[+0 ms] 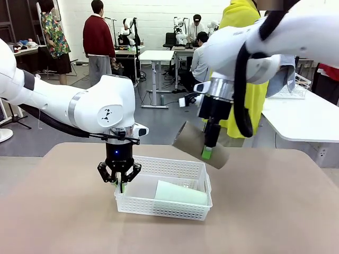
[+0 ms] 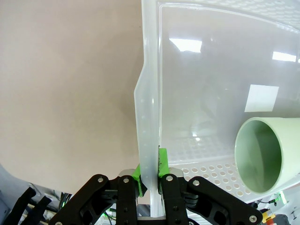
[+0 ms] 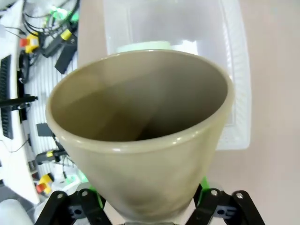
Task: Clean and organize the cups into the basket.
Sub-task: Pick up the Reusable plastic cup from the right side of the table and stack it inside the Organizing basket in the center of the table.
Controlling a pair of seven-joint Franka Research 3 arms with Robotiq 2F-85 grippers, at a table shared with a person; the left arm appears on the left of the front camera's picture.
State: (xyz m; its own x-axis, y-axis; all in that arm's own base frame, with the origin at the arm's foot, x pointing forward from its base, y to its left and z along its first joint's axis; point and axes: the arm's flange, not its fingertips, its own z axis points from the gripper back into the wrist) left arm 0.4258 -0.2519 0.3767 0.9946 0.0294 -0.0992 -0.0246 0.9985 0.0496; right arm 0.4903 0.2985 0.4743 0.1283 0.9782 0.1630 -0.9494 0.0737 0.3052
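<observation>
A white basket (image 1: 159, 207) is set on the brown table (image 1: 275, 211). Its left end wall is pinched by the left gripper (image 1: 121, 186). The two fingers are pressed together on the thin wall, with one green pad on each side of it. A pale green cup (image 1: 180, 193) is laid on its side inside the basket, near the right end. Its open mouth is turned toward the left gripper. A brown cup (image 1: 197, 143) is held up in the air by the right gripper (image 1: 207, 152), just past the far right corner of the basket and not touching it. The brown cup is tipped sideways, and it is squeezed between the fingers. In the right wrist view its wide mouth is seen up close, with the basket and the green cup beyond it. A person in yellow (image 1: 238, 16) is seen behind the table.
</observation>
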